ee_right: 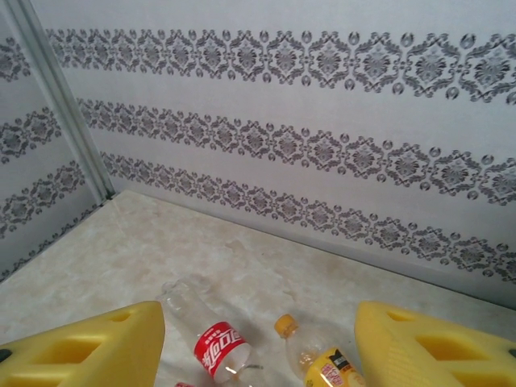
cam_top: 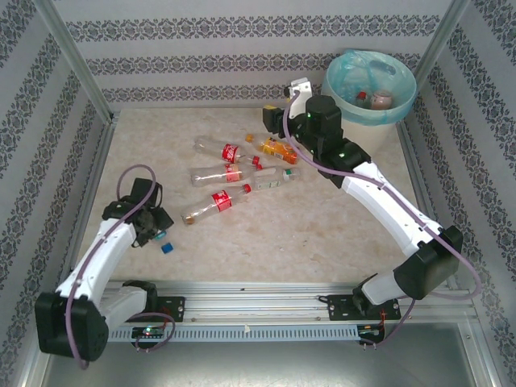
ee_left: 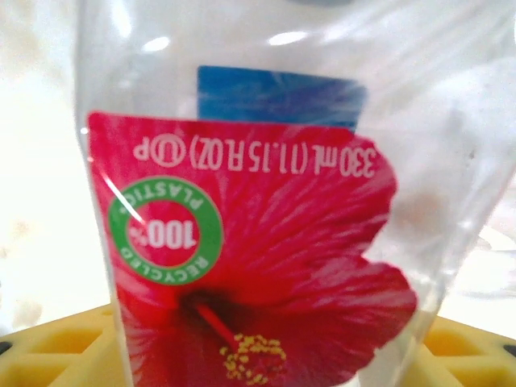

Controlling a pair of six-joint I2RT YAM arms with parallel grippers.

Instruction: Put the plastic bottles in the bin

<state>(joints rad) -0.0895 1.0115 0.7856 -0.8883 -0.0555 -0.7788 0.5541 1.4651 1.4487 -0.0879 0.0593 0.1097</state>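
Top view: left claw [cam_top: 151,219] looks clamped on a blue-capped bottle [cam_top: 164,246]. The bin [cam_top: 407,95] sits way off to its far right, much closer to the right claw [cam_top: 282,109].

Left wrist: the bottle's hibiscus label [ee_left: 258,258] is wedged between yellow fingers [ee_left: 48,355].

Right wrist: claw spread wide, holding nothing. Loose bottles [ee_right: 222,347] lie on the counter [ee_right: 121,250] just below it, pointing lengthwise away.

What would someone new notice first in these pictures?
A clear plastic bottle with a red hibiscus label looms close, held between the left gripper's yellow jaws. Mid-table lies a cluster of clear bottles, and the round cream bin with a blue-green bag stands at the far right corner.
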